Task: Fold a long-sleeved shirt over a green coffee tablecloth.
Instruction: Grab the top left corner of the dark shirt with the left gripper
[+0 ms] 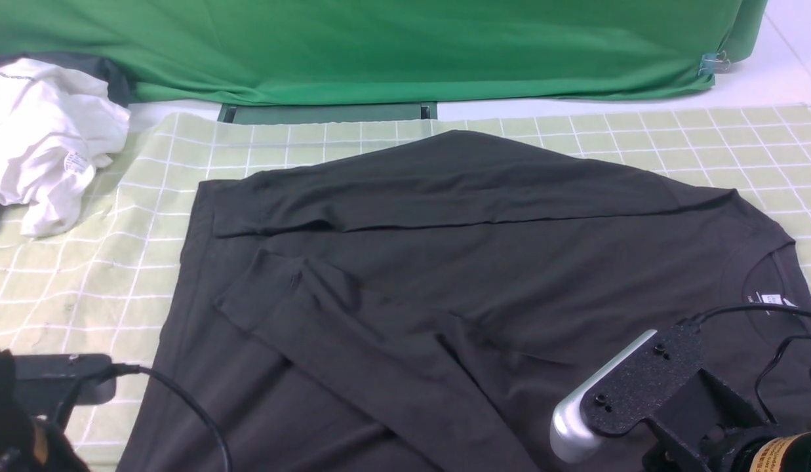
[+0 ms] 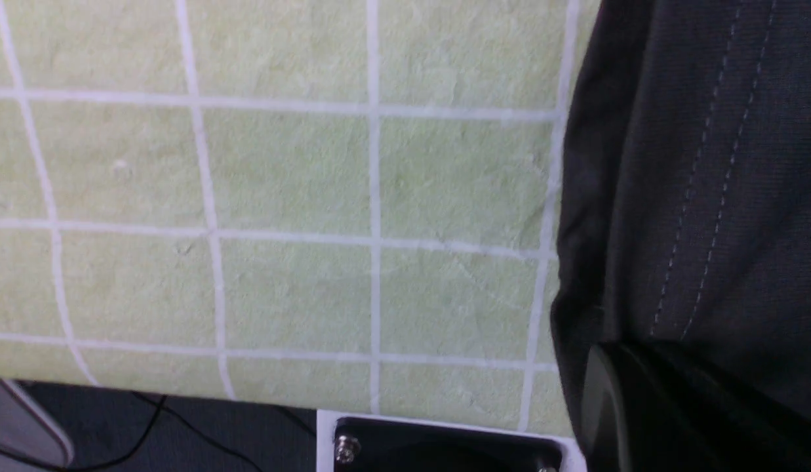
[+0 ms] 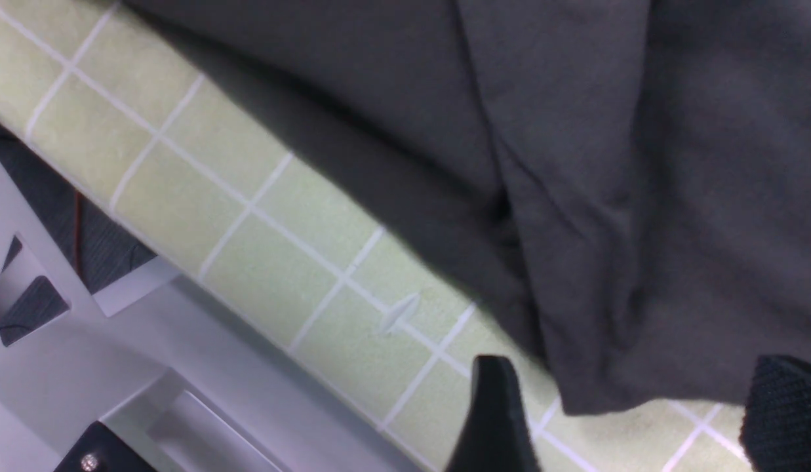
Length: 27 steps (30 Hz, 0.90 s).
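My left arm [image 1: 25, 406] sits low at the near left. My left fingers [image 2: 641, 413] are pinched tight on the edge of the long-sleeved shirt [image 2: 707, 164]. My right arm [image 1: 674, 393] sits low at the near right, and my right fingers [image 3: 497, 419] are spread wide apart.

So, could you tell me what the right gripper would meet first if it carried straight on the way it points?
The right gripper would probably meet the edge of the long-sleeved shirt first, with the green coffee tablecloth beneath; depth is unclear.
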Motion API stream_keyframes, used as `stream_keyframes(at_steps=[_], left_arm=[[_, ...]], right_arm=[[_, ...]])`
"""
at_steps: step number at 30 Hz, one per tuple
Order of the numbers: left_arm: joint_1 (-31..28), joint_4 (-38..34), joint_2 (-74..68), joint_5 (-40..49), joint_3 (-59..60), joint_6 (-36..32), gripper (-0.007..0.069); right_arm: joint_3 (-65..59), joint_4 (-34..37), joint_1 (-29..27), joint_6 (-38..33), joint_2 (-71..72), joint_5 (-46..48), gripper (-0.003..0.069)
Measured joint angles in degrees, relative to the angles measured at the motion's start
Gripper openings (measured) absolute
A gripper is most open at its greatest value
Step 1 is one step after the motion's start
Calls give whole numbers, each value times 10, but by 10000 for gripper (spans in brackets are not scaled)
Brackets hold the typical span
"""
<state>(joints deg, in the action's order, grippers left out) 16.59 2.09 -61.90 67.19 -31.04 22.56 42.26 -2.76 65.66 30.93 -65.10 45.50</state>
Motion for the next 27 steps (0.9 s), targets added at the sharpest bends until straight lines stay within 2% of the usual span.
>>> stream_keyframes(at_steps=[7,10,13,15,17,18,21,24,27], left_arm=[[0,15,3,22,0,-4,31],[0,21,3,24,0,-4,80],[0,40,3,25,-12,-4,174],[0,66,3,27,-48,1,247],[0,74,3,27,-69,5,270],[0,89,-1,27,-122,12,280],[0,110,-15,24,-181,12,260],[0,128,-70,5,-275,8,152],[-10,110,-132,-9,-347,-12,55]], right_arm=[[0,-2,0,0,0,-2,471],[0,-2,0,0,0,-3,471],[0,-2,0,0,0,-4,471],[0,-5,0,0,0,-7,471],[0,-6,0,0,0,-9,471],[0,-10,0,0,0,-9,471],[1,-11,0,0,0,-9,471],[18,-20,0,-8,0,-11,459],[45,-25,0,-44,0,-10,337]])
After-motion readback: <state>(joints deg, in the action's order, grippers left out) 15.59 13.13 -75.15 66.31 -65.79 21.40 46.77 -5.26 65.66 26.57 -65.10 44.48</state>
